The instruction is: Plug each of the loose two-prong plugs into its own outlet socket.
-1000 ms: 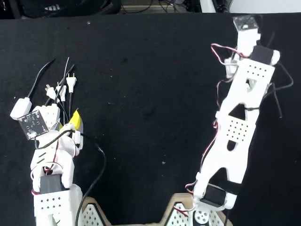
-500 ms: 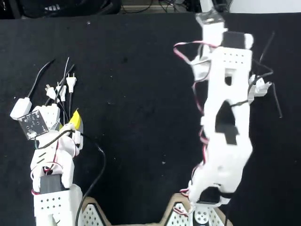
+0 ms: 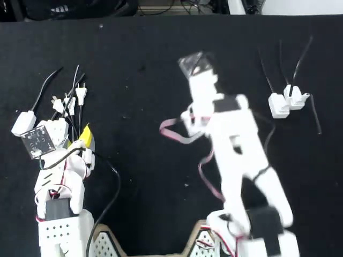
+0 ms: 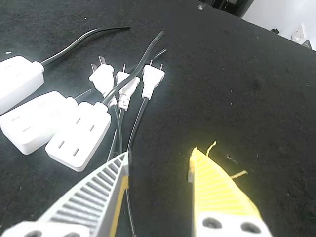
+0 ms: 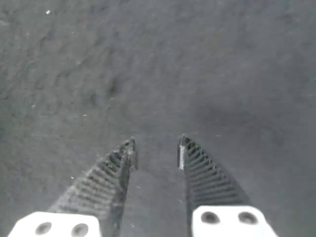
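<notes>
**Three light plugs ahead of a spread left end effector**

Left end effector (image 4: 159, 155) stands spread, one finger yellow and one pale, holding nothing, low in the left wrist frame. Just beyond it, toward the upper left of that frame, lie three small white two-prong plugs (image 4: 126, 86) side by side, prongs pointing away. Three white outlet sockets (image 4: 79, 133) lie beside them at the left. Right end effector (image 5: 156, 144) is likewise spread and empty above the bare black cloth-covered counter (image 5: 74, 59), well apart from that cluster.

The plugs look like hard, smooth moulded plastic and are probably very light, so they may skid or twist if nudged. The best hold is likely across the flat sides of a plug's body, behind the prongs, never on the thin prongs. The thin black cords (image 4: 136, 126) look springy and may tug a lifted plug off line. The sockets also look light and could slide under an inserting push.

One cord crosses the middle plug, partly covering it. The farthest socket is cut by the left edge. At the upper right of the high view, two white plastic pieces (image 3: 278, 104) touch; whether one is already plugged in cannot be made out.
</notes>
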You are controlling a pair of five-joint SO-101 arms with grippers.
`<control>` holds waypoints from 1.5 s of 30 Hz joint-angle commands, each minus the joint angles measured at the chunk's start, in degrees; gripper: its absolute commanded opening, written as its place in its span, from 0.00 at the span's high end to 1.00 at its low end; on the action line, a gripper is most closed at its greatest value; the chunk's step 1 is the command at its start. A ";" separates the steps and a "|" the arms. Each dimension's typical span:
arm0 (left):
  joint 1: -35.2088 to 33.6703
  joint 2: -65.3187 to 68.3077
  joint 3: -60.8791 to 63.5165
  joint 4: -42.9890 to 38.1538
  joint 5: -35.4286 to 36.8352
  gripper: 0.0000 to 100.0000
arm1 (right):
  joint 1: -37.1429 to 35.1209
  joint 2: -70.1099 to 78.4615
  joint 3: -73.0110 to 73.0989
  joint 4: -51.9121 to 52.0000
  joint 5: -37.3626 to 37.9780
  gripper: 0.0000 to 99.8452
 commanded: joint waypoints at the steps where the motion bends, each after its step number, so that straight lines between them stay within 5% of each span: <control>1: 0.92 -0.53 -2.77 -0.79 -0.09 0.80 | -3.60 -8.48 13.14 -11.96 -3.25 0.87; 9: 0.75 -0.09 -6.90 -0.44 -5.80 0.80 | -10.55 -17.27 30.64 -28.48 -9.67 0.87; 18: 0.40 0.09 -26.51 14.24 -17.23 0.80 | -13.54 -19.65 38.29 -37.10 -9.67 0.87; 23: 0.40 1.49 -29.58 15.38 -22.77 0.80 | -13.54 -19.65 39.69 -40.09 -9.67 0.87; 45: -10.86 62.24 -53.67 14.51 -41.32 0.80 | -13.45 -19.65 39.69 -39.82 -9.67 0.87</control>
